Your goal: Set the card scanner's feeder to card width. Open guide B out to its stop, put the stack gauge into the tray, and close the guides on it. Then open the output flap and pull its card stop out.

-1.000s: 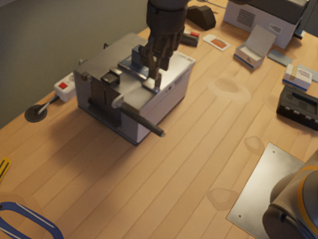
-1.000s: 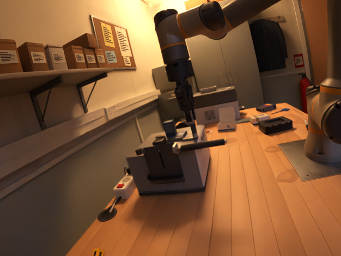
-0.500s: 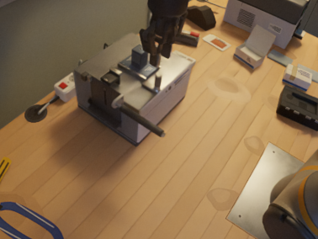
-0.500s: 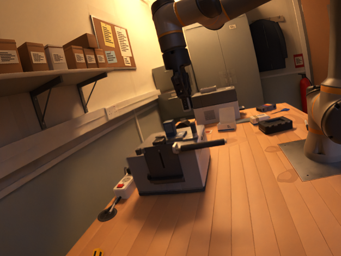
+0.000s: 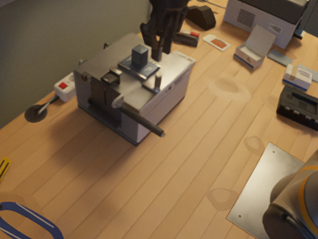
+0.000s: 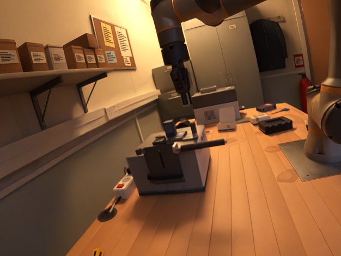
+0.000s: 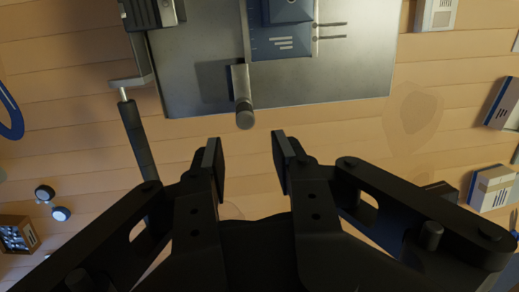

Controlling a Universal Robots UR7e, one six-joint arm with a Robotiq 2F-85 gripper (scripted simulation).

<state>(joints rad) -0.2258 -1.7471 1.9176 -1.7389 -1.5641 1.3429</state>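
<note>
The grey card scanner (image 5: 134, 86) (image 6: 170, 159) stands on the wooden bench near the back wall. A blue stack gauge (image 5: 139, 55) (image 6: 169, 127) (image 7: 286, 11) sits upright in the blue tray on its top, between the guides. One guide carries an upright grey peg (image 5: 157, 80) (image 7: 244, 112) at the scanner's near edge. A long dark handle (image 5: 141, 120) (image 6: 201, 144) (image 7: 136, 140) sticks out sideways from the front, where the dark output flap (image 6: 162, 162) stands shut. My gripper (image 5: 162, 40) (image 6: 186, 100) (image 7: 246, 152) hangs well above the scanner, open and empty.
A grey printer (image 5: 265, 14) (image 6: 214, 106) stands at the back of the bench, with small boxes (image 5: 254, 46) and a black tray (image 5: 298, 105) to the right. A white power strip (image 5: 64, 86) lies left of the scanner. The arm's base plate (image 5: 263, 189) is at the right front.
</note>
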